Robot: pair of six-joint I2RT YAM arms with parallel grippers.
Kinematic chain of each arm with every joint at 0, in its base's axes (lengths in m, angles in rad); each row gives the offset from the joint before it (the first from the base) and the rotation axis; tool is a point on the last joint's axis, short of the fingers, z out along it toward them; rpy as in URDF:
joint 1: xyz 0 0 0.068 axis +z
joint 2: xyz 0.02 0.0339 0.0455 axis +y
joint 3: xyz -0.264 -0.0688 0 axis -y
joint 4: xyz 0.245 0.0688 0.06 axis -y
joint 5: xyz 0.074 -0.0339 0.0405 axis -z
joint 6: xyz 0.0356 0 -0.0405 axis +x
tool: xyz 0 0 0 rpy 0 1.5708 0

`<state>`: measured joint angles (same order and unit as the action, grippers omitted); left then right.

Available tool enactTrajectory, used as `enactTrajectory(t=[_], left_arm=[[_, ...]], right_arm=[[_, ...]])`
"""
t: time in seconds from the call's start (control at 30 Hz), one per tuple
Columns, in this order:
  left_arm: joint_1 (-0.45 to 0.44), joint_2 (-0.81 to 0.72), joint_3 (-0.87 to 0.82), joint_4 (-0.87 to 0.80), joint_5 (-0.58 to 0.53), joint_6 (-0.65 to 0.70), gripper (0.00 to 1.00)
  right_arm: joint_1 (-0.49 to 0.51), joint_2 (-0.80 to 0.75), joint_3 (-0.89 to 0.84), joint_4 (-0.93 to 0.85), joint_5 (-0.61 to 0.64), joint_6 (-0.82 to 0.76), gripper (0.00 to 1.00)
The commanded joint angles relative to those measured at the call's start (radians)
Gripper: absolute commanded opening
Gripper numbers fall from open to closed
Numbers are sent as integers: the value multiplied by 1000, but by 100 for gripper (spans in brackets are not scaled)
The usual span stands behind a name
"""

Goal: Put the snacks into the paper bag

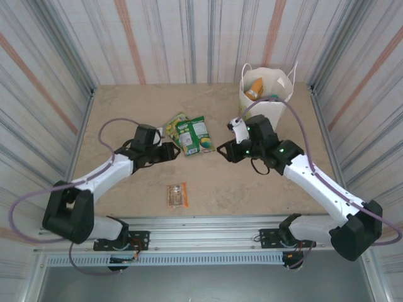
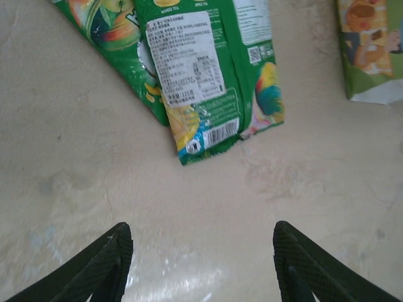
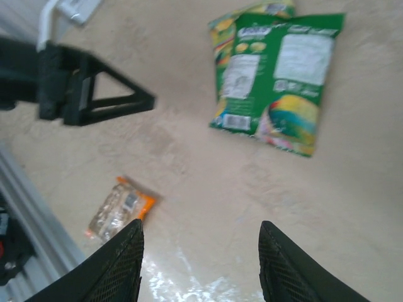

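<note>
Left gripper (image 1: 177, 151) sits over the table (image 1: 126, 107), left of centre, pointing right at the packet pile. Jaws apart, nothing between them; in the left wrist view the fingers (image 2: 104, 267) frame bare tabletop.

Small clear packet (image 1: 177, 195) with orange-brown contents lies flat near the front edge, well apart from both grippers. It also shows in the right wrist view, lower left (image 3: 119, 209).

Yellow-green packet (image 1: 174, 123) lies flat mid-table, partly under the green packet (image 1: 197, 135), which lies on top back side up, white label and barcode visible (image 2: 198, 69). The pile's near edge is just ahead of the left fingertips, not touching.

Right gripper (image 1: 223, 151) is just right of the pile, pointing left at it, well above the table. Jaws apart and empty; its fingers (image 3: 119, 267) have only tabletop between them, green packet further ahead (image 3: 277, 75).

Paper bag (image 1: 269, 104) stands upright at the far right of the table, mouth open, behind the right wrist. An orange packet (image 1: 254, 89) is inside it.
</note>
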<state>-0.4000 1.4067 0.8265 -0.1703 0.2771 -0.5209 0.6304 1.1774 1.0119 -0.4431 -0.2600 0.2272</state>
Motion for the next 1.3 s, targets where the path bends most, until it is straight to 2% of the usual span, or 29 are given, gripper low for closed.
enactTrajectory(t=[0.0,0.13,0.33,0.57,0.9,1.07,1.27], left_arm=[[6,95,98,48,-32,-8,62],[7,225,203,55,-52,6,62],[7,396,361,14,-74,39,58],[7,500,457,-36,-132,73,58],[7,596,512,-54,-133,94,57],[6,631,525,-54,-121,103,48],[6,628,522,-49,-103,134,28]], right_arm=[[54,14,-57,178,-8,111,50],[108,40,-106,266,26,146,49],[116,75,-98,280,28,138,49],[116,74,-110,285,37,133,49],[116,60,-136,285,38,141,49],[114,47,-145,283,54,139,49],[113,25,-162,286,80,136,49]])
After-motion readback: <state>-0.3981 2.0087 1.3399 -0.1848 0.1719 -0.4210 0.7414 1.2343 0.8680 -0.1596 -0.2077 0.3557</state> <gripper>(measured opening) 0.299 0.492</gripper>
